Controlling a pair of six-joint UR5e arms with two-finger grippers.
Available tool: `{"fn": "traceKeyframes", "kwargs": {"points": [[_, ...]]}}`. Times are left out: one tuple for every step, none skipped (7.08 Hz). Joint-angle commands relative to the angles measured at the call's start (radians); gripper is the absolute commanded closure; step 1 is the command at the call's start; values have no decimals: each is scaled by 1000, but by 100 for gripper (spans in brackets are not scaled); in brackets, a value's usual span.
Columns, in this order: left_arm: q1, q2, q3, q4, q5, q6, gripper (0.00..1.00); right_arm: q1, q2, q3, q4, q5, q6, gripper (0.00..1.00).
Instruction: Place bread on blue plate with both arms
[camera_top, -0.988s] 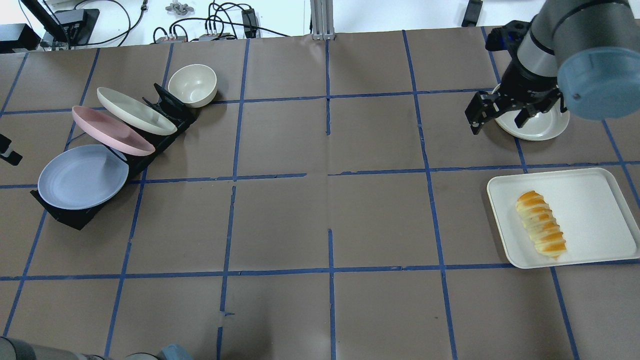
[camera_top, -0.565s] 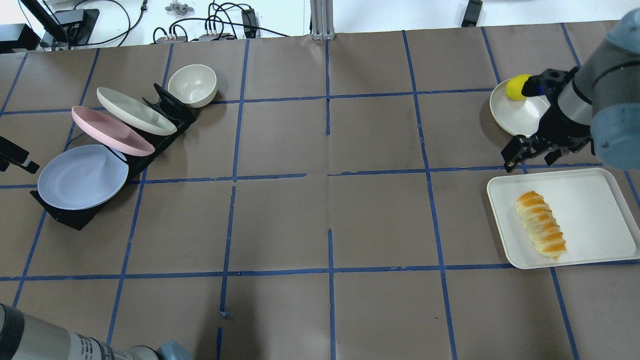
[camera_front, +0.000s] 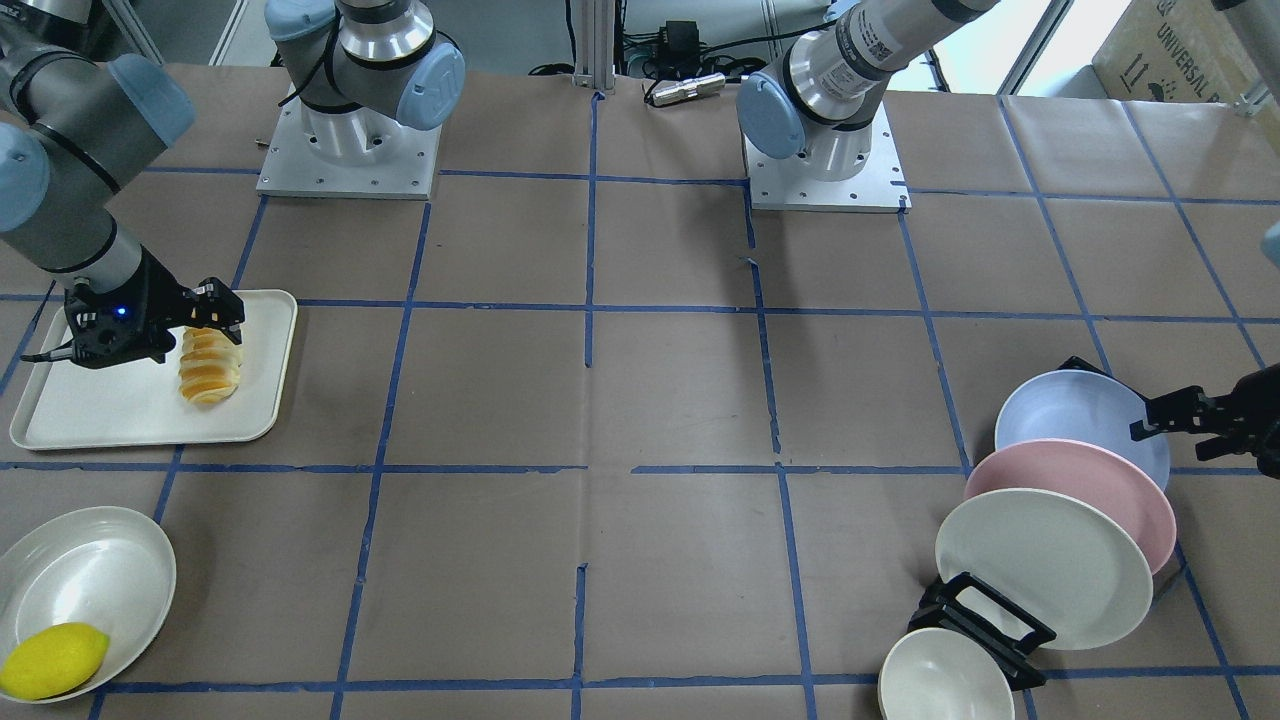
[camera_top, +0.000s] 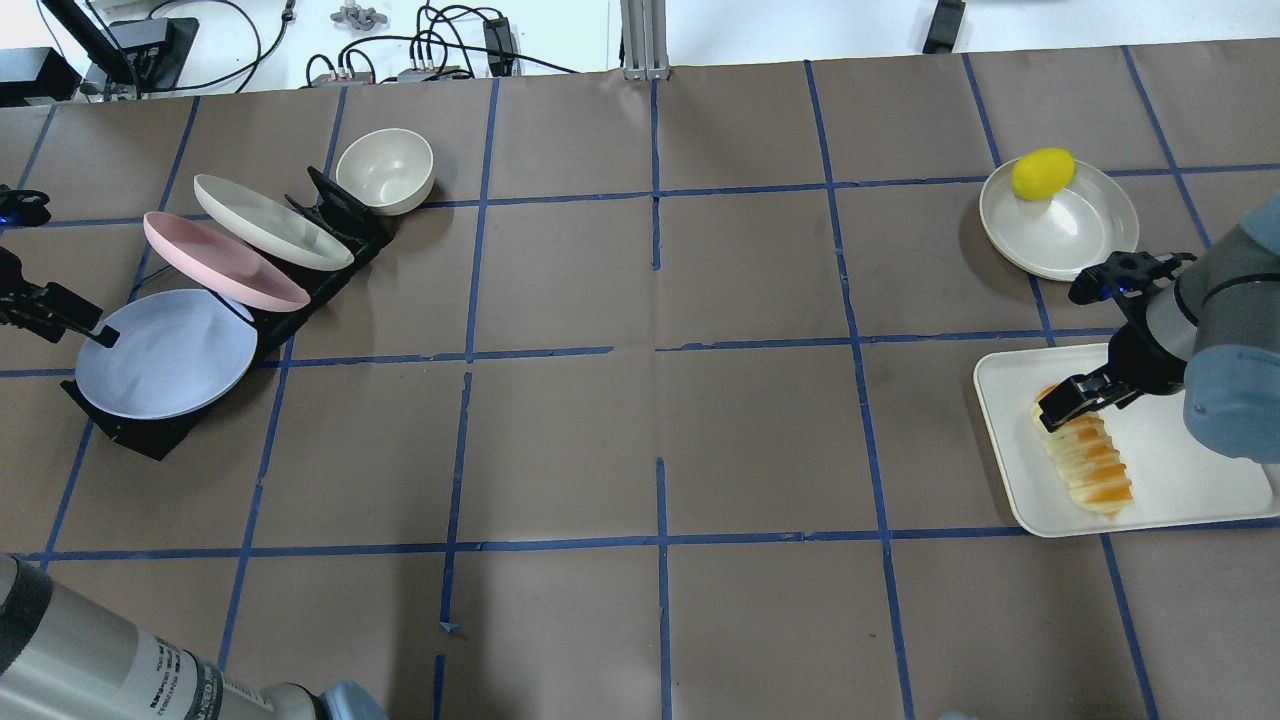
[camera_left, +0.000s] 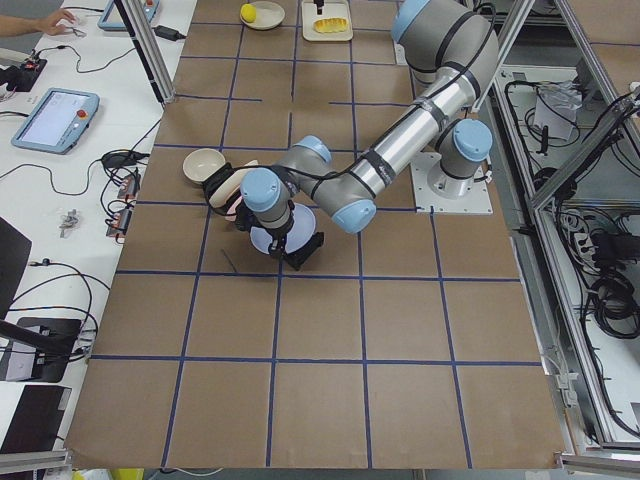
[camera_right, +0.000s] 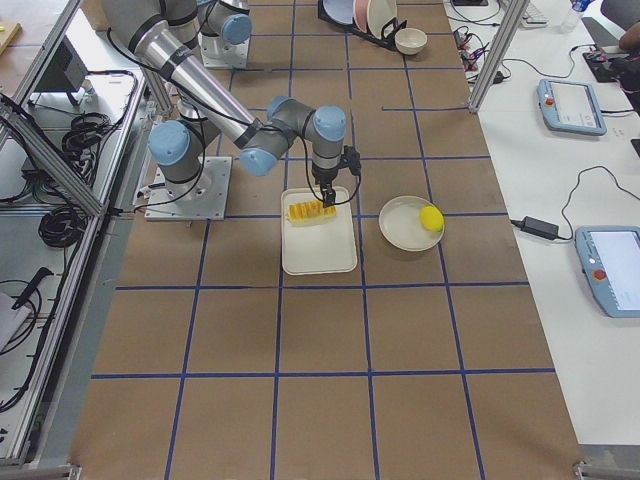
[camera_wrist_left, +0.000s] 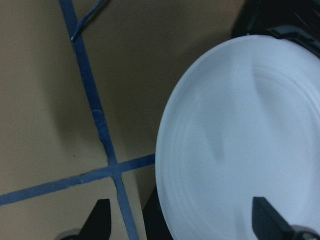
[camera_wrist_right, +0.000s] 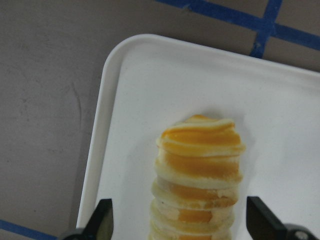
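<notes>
The bread (camera_top: 1085, 462) lies on a white tray (camera_top: 1180, 490), orange and cream striped. My right gripper (camera_top: 1062, 402) hangs open just over the bread's far end. In the right wrist view the bread (camera_wrist_right: 197, 175) sits between the two fingertips (camera_wrist_right: 102, 216). The blue plate (camera_top: 165, 352) leans in the front slot of a black rack (camera_top: 150, 435). My left gripper (camera_top: 62, 314) is open at the plate's outer rim. In the left wrist view the plate (camera_wrist_left: 240, 140) edge lies between the fingers. Both grippers are empty.
A pink plate and a cream plate stand behind the blue plate in the rack, and a cream bowl sits on the table just beyond the rack's end. A yellow lemon (camera_top: 1043, 172) lies in a cream dish (camera_top: 1075, 225) beyond the tray.
My right gripper has moved from over the cream dish to the tray and down over the bread's end. My left gripper has come in toward the blue plate's rim.
</notes>
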Motion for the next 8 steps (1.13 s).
{"fn": "traceKeyframes", "kwargs": {"points": [[-3,-47,29,-2,-50,1,1,-3,12,20,-1,-17,-17,8],[-4,-49,20,-4,-63,0,9,-5,11,20,-8,-28,-18,8],[-4,-55,29,-4,-60,-2,26,-5,31,20,-12,-28,-29,8],[-4,-55,31,-4,-60,0,45,-5,57,18,-29,-28,-30,8],[-6,-55,31,-4,-57,0,64,-5,71,18,-41,-28,-30,8],[-6,-55,31,-5,-57,0,73,-5,78,18,-58,-30,-30,8],[-7,-50,33,-8,-58,0,78,-5,87,18,-67,-30,-30,9],[-9,-44,40,-30,-60,0,79,-5,88,17,-67,-30,-30,17]]}}
